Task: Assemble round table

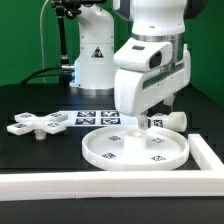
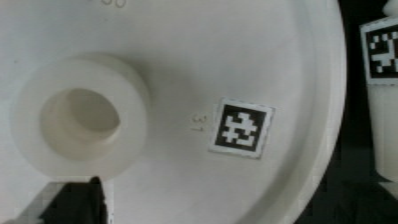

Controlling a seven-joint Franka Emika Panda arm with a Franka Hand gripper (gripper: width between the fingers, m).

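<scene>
Exterior view, left to right:
- One cross-shaped piece (image 1: pixel 38 123) stands on its short stem on the black table, well apart from the rest.
- The marker board (image 1: pixel 97 117) lies behind it.
- One round disc (image 1: pixel 133 160) sits rim-up, near the front border rail (image 1: pixel 100 187).
- The gripper (image 1: pixel 143 122) is low at the disc's far rim. The fingers stand open.
- One short post (image 1: pixel 172 120), apparently on its side, lies just beside the disc.

Wrist view: the disc face fills the picture. It shows one central socket (image 2: pixel 80 110) and one tag (image 2: pixel 240 128) near it.

Judgement: the parts are stiff, light, smooth plastic and likely slippery. The disc is too broad to span, so pinch it across its raised rim.
</scene>
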